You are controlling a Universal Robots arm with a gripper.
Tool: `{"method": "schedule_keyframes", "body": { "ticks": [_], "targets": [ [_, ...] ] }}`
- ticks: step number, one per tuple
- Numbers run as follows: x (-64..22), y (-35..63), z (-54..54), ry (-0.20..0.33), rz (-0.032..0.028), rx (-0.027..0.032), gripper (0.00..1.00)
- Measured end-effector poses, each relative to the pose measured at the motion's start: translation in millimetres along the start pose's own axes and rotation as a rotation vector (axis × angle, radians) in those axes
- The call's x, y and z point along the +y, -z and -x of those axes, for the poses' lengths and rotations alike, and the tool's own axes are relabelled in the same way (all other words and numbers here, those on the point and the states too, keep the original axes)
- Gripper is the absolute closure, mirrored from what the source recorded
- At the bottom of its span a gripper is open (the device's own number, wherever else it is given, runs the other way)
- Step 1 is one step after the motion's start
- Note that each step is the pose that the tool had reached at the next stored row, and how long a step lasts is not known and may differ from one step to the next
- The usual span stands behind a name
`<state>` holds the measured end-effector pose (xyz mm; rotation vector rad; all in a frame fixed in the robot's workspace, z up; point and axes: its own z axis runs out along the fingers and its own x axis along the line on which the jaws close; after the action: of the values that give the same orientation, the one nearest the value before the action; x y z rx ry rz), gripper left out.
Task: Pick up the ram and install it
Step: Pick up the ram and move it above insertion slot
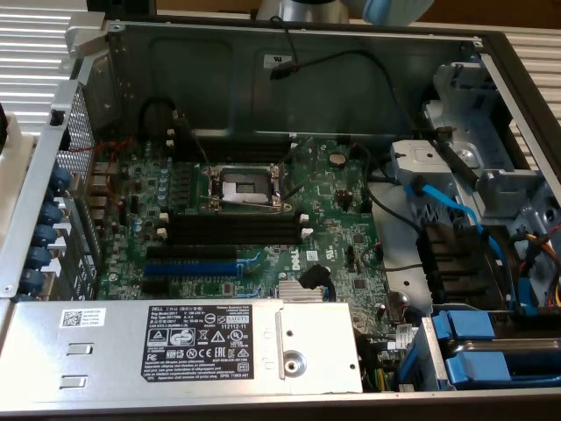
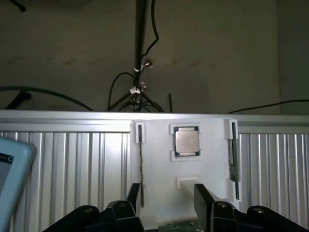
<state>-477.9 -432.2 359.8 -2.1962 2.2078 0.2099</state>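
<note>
Gripper point(image 2: 169, 202) is seen with its black fingers point(image 2: 203, 195) spread apart and nothing clamped between them. It hangs over the edge of a white holder point(image 2: 159, 169) closest to the wrist camera. The holder lies on a ribbed metal surface point(image 2: 72, 164).

The ram point(image 2: 233, 162) is taken to be the dark greenish stick standing on edge in the slot along one side edge of the holder. It is near one finger but not touched. A CPU chip point(image 2: 187, 141) is set in the holder's middle. A thin dark strip point(image 2: 140, 164) is seen in the slot along the opposite side edge; whether that is a second stick cannot be told.

In the exterior view the computer case point(image 1: 298, 53) is open. The black memory slots point(image 1: 232, 226) beside the CPU socket point(image 1: 243, 186) on the motherboard point(image 1: 351, 210) look empty, white end clips point(image 1: 306, 233) visible. Pick and install are both judged not yet done.

Handling:
- The ram is judged light, thin and stiff, but fragile. It could be cracked by bending, and the chips and contact edge are better left unpinched.
- Since it stands on edge, the free long edge is what is offered.
- Hold is best taken across the two flat faces near the middle of its length, so that it is not tipped when lifted.
- The faces are likely smooth, so slip is possible under a weak clamp.
- The stick must be kept square or it may bind in the holder slot.
</note>
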Motion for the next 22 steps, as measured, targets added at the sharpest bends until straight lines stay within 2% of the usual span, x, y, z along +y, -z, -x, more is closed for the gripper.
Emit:
{"method": "schedule_keyframes", "body": {
  "ticks": [3,4,15,18,22],
  "targets": [
    [0.0,-0.6,-0.1,0.0,-0.0001,-0.0003,0.44],
    [-0.1,-1.4,-0.4,0.0,0.0,-0.0023,0.44],
    [-3.1,-20.6,-3.4,0.0,0.0003,-0.0023,0.44],
    [-9.0,-24.0,-3.8,0.0,0.0041,-0.0021,0.44],
    [-9.9,-29.0,-4.3,0.001,0.0075,-0.0006,0.44]
  ]
}}
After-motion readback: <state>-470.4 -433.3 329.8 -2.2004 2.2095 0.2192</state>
